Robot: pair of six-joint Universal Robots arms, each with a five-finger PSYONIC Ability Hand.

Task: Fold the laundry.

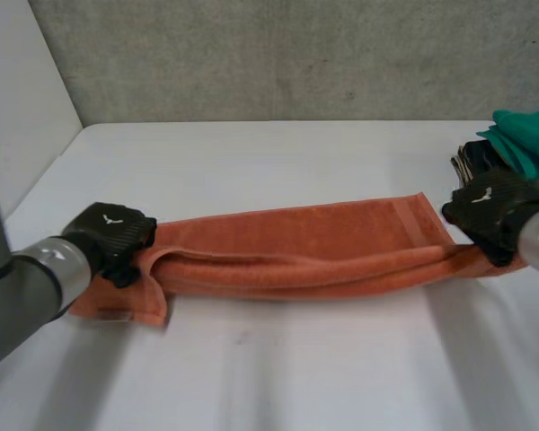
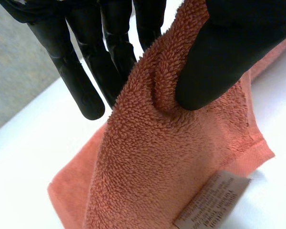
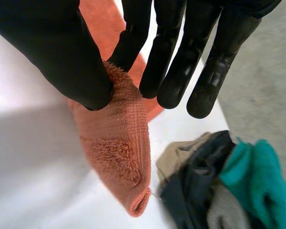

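An orange terry towel (image 1: 296, 247) lies stretched across the white table (image 1: 278, 368), folded lengthwise into a long band. My left hand (image 1: 117, 238) holds its left end, and in the left wrist view the thumb (image 2: 219, 57) pinches the towel (image 2: 162, 157) against the fingers (image 2: 109, 62). A white care label (image 2: 212, 205) hangs at that end's corner. My right hand (image 1: 490, 211) holds the right end, where thumb (image 3: 62, 52) and a finger pinch the towel (image 3: 117, 143), its tip drooping below the palm.
A heap of other laundry (image 3: 219, 186), teal, dark and beige pieces, lies close beside my right hand. The teal piece (image 1: 530, 135) lies at the table's far right. Grey walls bound the table at the back and left.
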